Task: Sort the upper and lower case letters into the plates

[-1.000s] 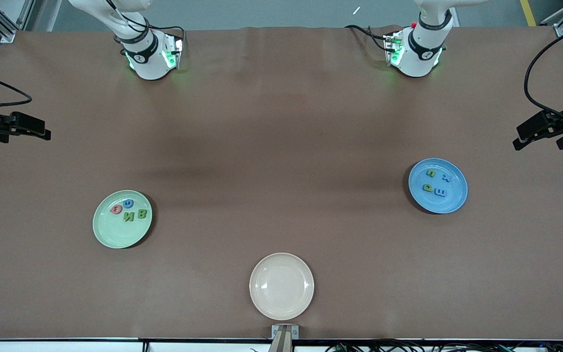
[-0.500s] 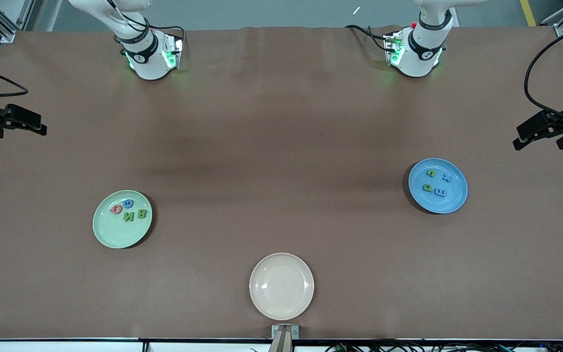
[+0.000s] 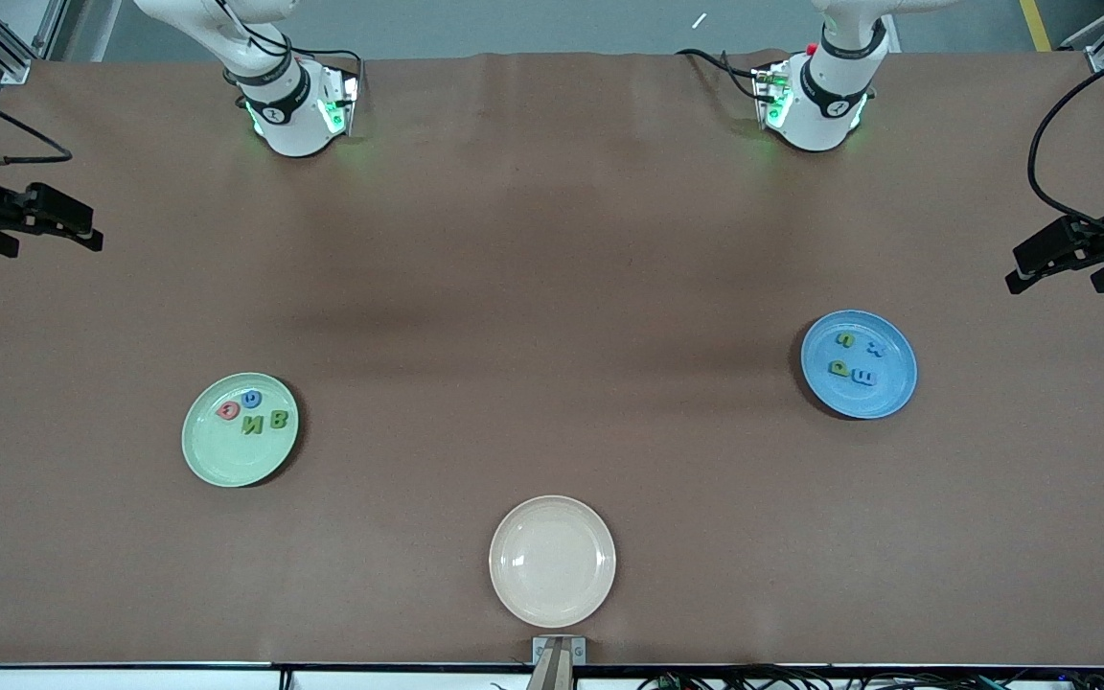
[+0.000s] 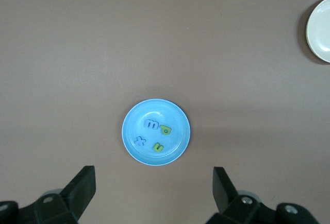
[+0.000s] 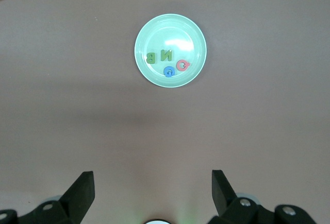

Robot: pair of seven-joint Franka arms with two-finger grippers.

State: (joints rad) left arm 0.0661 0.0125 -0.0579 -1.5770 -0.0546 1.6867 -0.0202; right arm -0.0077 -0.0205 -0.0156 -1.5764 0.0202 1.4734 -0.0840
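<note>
The mint green plate (image 3: pixel 226 458) lies toward the right arm's end and holds a red-orange letter (image 3: pixel 227 411), a blue letter (image 3: pixel 251 398) and two green letters (image 3: pixel 264 422). It also shows in the right wrist view (image 5: pixel 170 31). The sky blue plate (image 3: pixel 885 395) lies toward the left arm's end and holds two green letters (image 3: pixel 839 367) and two blue letters (image 3: pixel 864 377). It also shows in the left wrist view (image 4: pixel 170 113). My right gripper (image 5: pixel 152 174) is open and empty, high over the table's edge (image 3: pixel 73 228). My left gripper (image 4: pixel 153 171) is open and empty over the other edge (image 3: pixel 1031 270).
An empty cream-beige plate (image 3: pixel 552 561) lies at the table's edge nearest the front camera, midway between the two arms' ends. It shows at the edge of the left wrist view (image 4: pixel 319 31). Both arm bases stand along the table's farthest edge.
My right gripper has drifted a little toward the robots' side of the table, still open. The left gripper, the plates and the letters have not moved.
</note>
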